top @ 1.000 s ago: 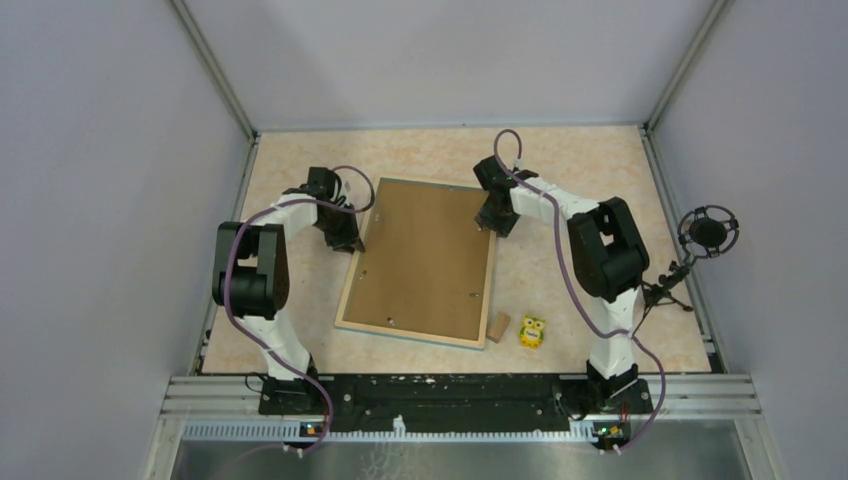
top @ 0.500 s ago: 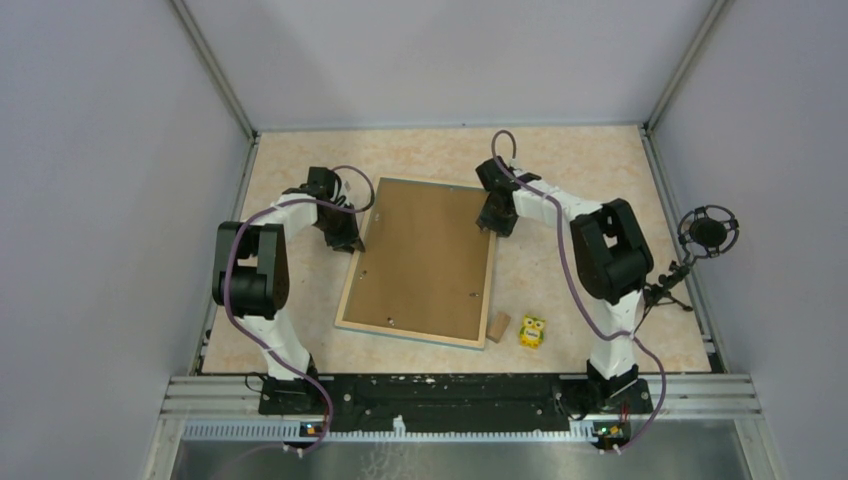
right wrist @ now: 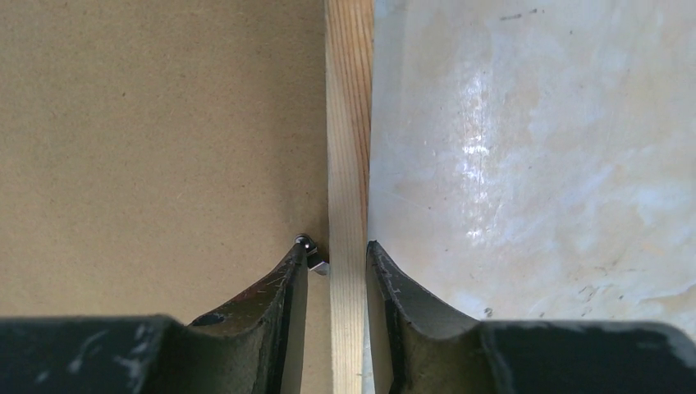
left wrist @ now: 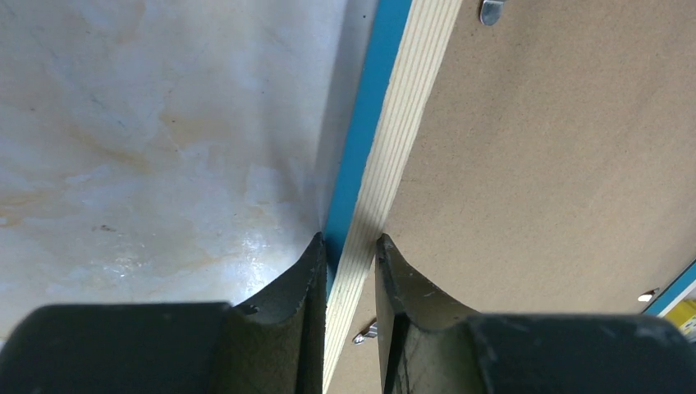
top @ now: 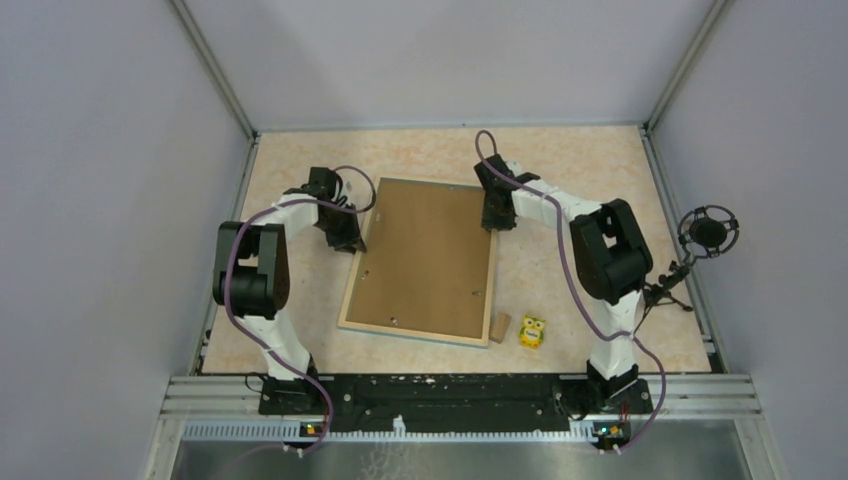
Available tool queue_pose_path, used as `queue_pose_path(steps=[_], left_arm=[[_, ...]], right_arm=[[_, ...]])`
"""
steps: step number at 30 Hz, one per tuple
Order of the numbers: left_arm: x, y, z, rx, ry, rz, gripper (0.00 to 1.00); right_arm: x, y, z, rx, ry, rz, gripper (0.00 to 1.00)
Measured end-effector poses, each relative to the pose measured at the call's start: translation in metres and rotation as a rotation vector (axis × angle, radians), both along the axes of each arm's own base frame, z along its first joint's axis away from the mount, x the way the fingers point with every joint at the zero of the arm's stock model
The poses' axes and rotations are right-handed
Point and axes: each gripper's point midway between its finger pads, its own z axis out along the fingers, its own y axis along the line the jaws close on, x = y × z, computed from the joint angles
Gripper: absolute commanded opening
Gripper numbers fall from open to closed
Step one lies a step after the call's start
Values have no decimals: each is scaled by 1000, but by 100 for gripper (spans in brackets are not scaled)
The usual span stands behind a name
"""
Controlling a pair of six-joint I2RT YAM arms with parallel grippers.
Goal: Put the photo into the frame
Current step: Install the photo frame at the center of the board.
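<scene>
The frame lies face down on the table, its brown backing board up and light wood rails around it. The photo is hidden. My left gripper is shut on the frame's left rail. In the left wrist view its fingers press the blue outer edge and the wood rail. My right gripper straddles the right rail near the far corner. In the right wrist view the outer finger touches the wood rail. The inner finger stands a little off the rail, against a metal clip.
A small brown block and a yellow owl toy lie just off the frame's near right corner. A black microphone on a stand is at the right wall. Metal clips stud the backing board.
My right gripper has shifted slightly outward onto the frame's right rail and its cable has swung left. The frame has nudged a little to the right. The left arm has not moved.
</scene>
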Motion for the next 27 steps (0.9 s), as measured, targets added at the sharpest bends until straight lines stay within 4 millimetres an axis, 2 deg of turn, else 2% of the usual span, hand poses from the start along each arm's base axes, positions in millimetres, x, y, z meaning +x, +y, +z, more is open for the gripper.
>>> queue_pose_path(steps=[10,15,27], left_arm=[[0,-2,0,-10,1,-4,19],[-1,-4,0,-19,4,-8,19],[0,-2,0,-20,4,1,18]], right_arm=[[7,-3,1,-86,-17,223,0],[23,-1,3,-122,-68,315,0],[31,7,3,-98,-98,382,0]])
